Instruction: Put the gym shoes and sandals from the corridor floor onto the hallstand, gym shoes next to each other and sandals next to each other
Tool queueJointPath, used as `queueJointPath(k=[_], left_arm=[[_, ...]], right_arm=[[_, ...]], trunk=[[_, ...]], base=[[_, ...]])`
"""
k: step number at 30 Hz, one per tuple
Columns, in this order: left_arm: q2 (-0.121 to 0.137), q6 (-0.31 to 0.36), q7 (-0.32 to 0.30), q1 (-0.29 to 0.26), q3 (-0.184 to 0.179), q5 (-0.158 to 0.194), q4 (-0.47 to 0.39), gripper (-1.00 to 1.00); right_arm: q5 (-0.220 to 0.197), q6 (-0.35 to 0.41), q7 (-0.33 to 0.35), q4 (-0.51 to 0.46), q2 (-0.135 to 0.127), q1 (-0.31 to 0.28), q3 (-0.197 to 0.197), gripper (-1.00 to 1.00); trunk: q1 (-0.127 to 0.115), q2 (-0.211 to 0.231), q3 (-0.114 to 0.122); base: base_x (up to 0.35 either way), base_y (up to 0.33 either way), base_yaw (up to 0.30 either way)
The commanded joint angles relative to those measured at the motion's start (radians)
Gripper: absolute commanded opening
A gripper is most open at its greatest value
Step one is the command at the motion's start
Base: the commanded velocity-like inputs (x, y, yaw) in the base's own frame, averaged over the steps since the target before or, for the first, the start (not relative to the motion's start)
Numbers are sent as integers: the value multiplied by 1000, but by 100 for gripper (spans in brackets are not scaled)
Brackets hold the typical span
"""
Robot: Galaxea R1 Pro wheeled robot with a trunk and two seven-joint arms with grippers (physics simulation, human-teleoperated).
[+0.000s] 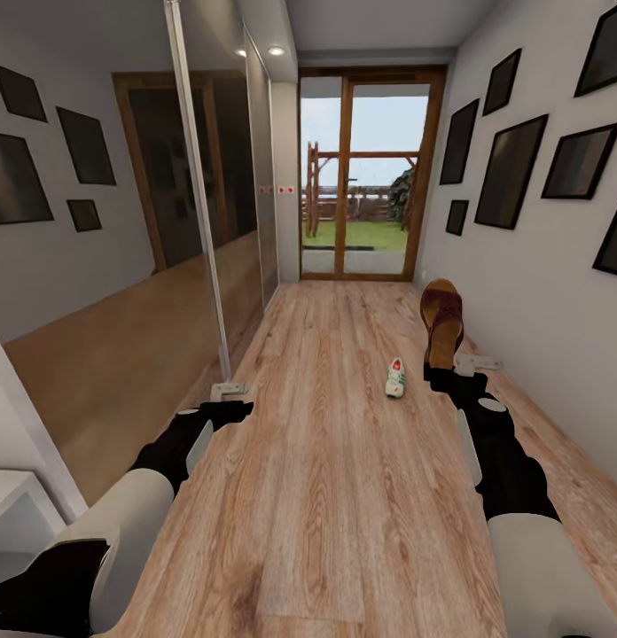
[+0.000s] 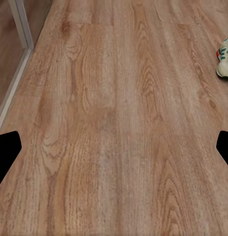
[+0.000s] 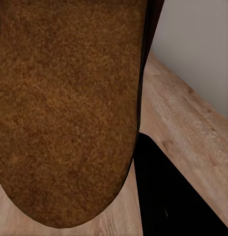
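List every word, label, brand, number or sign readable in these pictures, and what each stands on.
None can be read.
The gym shoe on the corridor floor: too small to show any brand.
The sandal in the right gripper: plain tan footbed, no mark.
The wall frames: dark, no text.

Gym shoe left of sandal
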Motion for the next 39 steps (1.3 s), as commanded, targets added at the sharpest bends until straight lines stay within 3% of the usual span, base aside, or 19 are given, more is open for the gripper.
queueJointPath(k=[1,6,20,39], left_arm=[[-1,7,-7,0,8,-3,-2,100],[-2,7,-7,0,7,-3,-1,100],[-5,8,-8,0,7,-3,-1,100],[-6,8,-8,0,7,-3,-1,100]], right_arm=[[6,7,-1,-1,0,0,0,-100],[6,7,-1,-2,0,0,0,-100],[7,7,-1,-3,0,0,0,-100],[9,7,-1,-3,-1,0,0,-100]], trunk=[[0,0,1],[0,0,9],[0,0,17],[0,0,31]], base=[[0,0,0],[107,0,0],[328,0,-2],[345,0,-175]])
